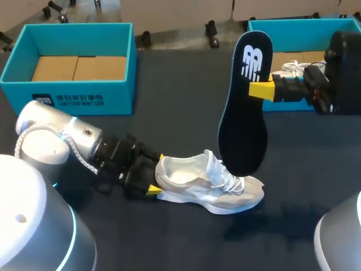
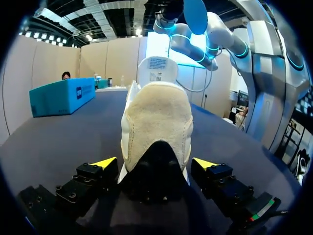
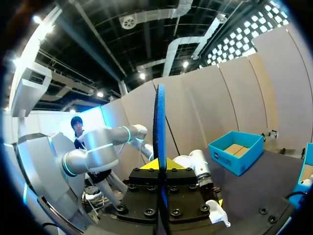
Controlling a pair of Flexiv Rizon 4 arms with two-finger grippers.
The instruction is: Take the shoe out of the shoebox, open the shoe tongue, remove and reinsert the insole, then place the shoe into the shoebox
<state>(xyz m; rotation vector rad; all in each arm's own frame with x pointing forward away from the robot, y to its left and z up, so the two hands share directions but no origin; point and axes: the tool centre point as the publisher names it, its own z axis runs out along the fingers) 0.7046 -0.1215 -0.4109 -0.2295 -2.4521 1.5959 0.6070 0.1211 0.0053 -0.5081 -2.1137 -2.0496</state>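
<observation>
Closest to the robot, the white shoe (image 1: 208, 183) stands on its sole on the dark table (image 1: 186, 113), outside both boxes, with its heel toward the left arm and its toe toward the right. The left gripper (image 1: 156, 174) comes in low along the tabletop and has the heel between its yellow tips. From the left wrist view its fingers (image 2: 105, 162) sit one on each side of the shoe (image 2: 156, 122), pressed up against the heel cup, so the left gripper (image 2: 155, 164) looks clamped on it. The mouth of the shoe gapes upward, and the laces bunch over the forefoot. Just above those laces hangs the dark insole (image 1: 242, 107), upright, its toe end down by the shoe and its heel end with the white mark high up. I cannot tell whether the lower end touches the laces or hangs just clear of them. The right gripper (image 1: 261, 90) reaches in from the right and pinches the insole by its edge near the upper end. In the right wrist view the insole (image 3: 159, 122) runs edge-on straight up between the squeezed tips of the right gripper (image 3: 160, 164). Farther back, a teal shoebox (image 1: 73, 62) sits open at the far left with a cardboard floor showing. A second teal box (image 1: 304, 34) stands at the far right behind the right arm, something white with laces (image 1: 285, 70) lying inside it.
</observation>
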